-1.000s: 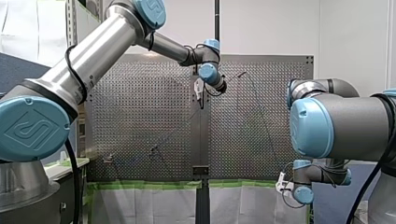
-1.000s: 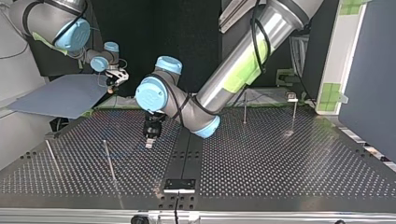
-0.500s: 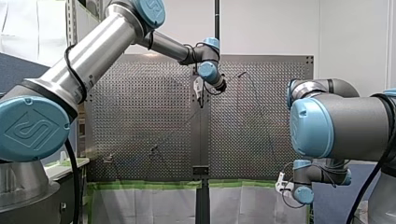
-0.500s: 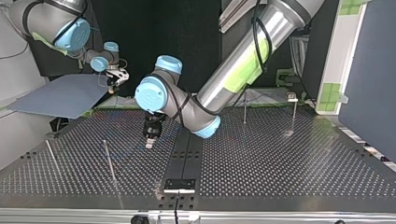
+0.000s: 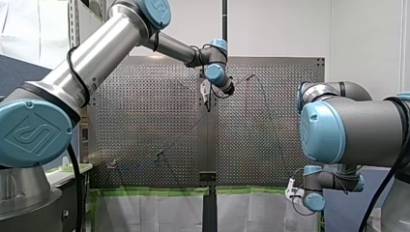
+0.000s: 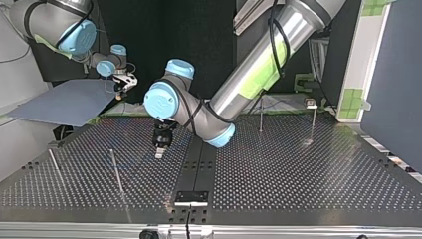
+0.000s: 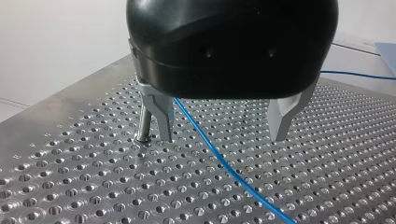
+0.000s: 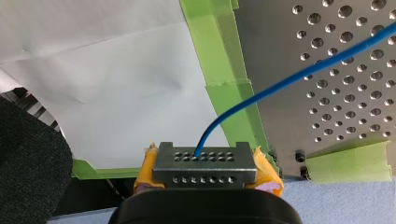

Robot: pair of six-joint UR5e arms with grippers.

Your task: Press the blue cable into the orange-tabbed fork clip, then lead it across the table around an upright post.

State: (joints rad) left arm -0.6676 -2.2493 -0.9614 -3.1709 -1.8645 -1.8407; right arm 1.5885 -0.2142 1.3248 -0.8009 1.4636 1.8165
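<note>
- My left gripper (image 7: pixel 223 138) hangs low over the perforated table (image 7: pixel 84 186), its two metal fingers (image 7: pixel 161 116) spread wide and gripping nothing
- The blue cable (image 7: pixel 218 156) passes between those fingers, nearer the one on the post's side, and lies along the table towards the camera
- An upright post (image 7: pixel 144 122) stands just beside that finger, on its outer side; whether the two touch I cannot tell
- My right gripper (image 8: pixel 204 161) is clamped on a grey metal block between its fingers with their yellow pads (image 8: pixel 145 169), and the blue cable comes out of the block
- From there the cable crosses a strip of green tape (image 8: pixel 224 93) and runs out over the table's holes
- In the top view my left gripper sits near the table's middle, while my right gripper is beyond the table's far edge at the view's left, well apart from it
- Two thin posts (image 6: pixel 115 172) stand at the top view's left, and two more at its right, further from the camera
</note>
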